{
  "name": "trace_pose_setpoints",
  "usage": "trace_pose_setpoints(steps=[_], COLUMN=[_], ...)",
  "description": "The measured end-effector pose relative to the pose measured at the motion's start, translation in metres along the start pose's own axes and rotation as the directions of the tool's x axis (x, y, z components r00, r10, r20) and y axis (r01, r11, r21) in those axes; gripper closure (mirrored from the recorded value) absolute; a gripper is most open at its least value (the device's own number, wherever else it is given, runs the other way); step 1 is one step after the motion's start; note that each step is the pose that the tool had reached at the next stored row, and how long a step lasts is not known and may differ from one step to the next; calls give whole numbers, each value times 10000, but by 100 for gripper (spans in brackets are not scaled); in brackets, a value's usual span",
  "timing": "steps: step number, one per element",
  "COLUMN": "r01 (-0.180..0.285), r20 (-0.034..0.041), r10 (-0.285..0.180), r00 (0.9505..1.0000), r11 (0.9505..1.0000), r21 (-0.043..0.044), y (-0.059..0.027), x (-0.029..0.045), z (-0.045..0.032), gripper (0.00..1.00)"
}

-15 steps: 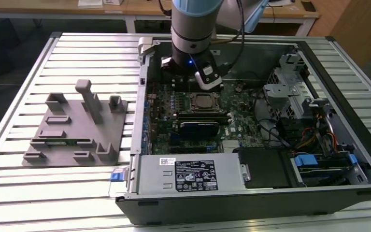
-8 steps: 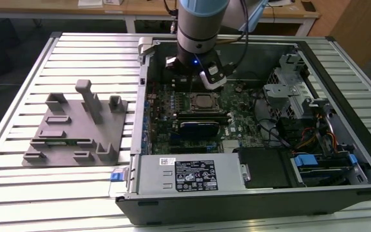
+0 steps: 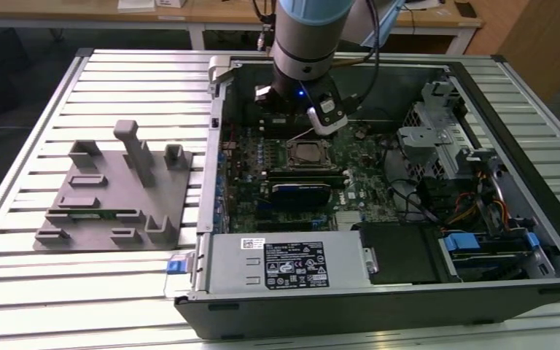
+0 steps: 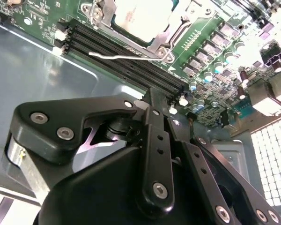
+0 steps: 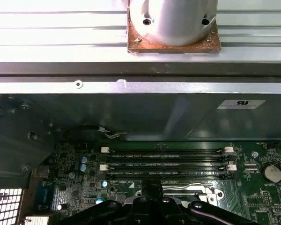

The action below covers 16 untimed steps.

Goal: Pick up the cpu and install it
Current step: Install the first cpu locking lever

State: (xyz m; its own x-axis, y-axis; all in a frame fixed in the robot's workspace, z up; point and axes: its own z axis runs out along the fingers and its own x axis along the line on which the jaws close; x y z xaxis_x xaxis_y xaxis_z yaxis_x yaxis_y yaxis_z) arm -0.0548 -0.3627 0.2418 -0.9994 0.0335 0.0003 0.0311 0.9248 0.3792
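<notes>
Second wrist view shows the cpu [image 4: 140, 16] seated in the motherboard [image 4: 210, 56] socket, fingers closed.

The cpu [image 4: 139, 18] shows a pale, brushed-looking metal top with a soft sheen. The gripper [image 4: 152, 105] is matt black plastic studded with shiny steel screws. The motherboard [image 3: 305, 179] is glossy green laminate. The bench [image 3: 114, 87] is ribbed, satin aluminium. The fixture block [image 3: 114, 193] looks like matt grey plastic. The computer case [image 3: 378, 299] is dull grey painted sheet metal.
</notes>
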Motion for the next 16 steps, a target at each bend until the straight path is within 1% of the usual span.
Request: trace_pose_setpoints(steps=[4, 6, 8, 12, 14, 16], r01=[-9, -110, -305, -729, -913, -1055], r20=[7, 53, 145, 367, 464, 544], r10=[9, 109, 304, 725, 905, 1039], r00=[10000, 9999, 9994, 9967, 9948, 9931], r11=[10000, 9999, 9995, 9973, 9957, 9940], r21=[13, 26, 34, 79, 154, 279], y=[1, -2, -4, -8, -10, -11], x=[-2, -3, -3, -3, -3, -4], z=[1, 5, 11, 22, 26, 30], gripper=[89, 89, 89, 89, 89, 89])
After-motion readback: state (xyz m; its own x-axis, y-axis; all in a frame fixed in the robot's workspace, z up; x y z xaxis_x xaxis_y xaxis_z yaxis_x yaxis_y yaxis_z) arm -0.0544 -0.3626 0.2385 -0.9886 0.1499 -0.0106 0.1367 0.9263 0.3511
